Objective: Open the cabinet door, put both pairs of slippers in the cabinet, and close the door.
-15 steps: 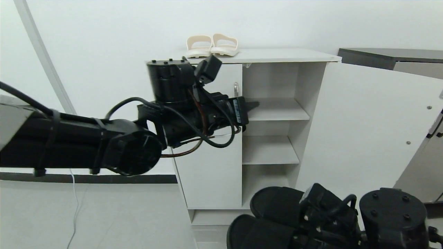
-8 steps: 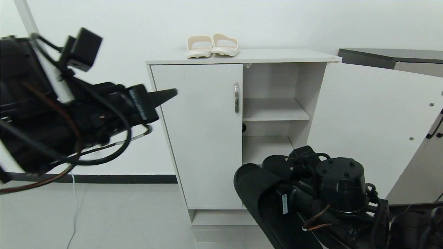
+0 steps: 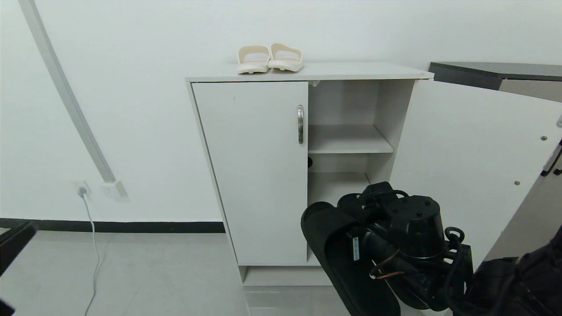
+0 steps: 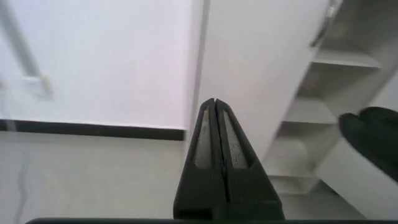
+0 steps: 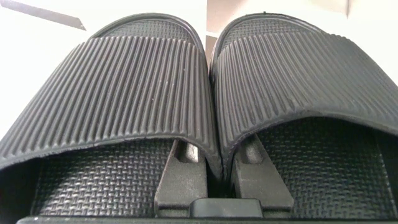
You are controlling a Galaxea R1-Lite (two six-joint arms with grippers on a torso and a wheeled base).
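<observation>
Cabinet (image 3: 250, 175) stands open, black slippers (image 3: 338, 232) clamped in right hand (image 5: 217, 163) before it; left hand (image 4: 214, 107) clenched.

Two cream slippers (image 3: 253, 59), two black slippers (image 3: 327, 228), one cabinet (image 3: 364, 70) with two doors (image 3: 254, 171).

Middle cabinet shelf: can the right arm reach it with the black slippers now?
Probably yes: the right door stands wide open, and the right tool holds the black slippers just in front of the middle shelf.
</observation>
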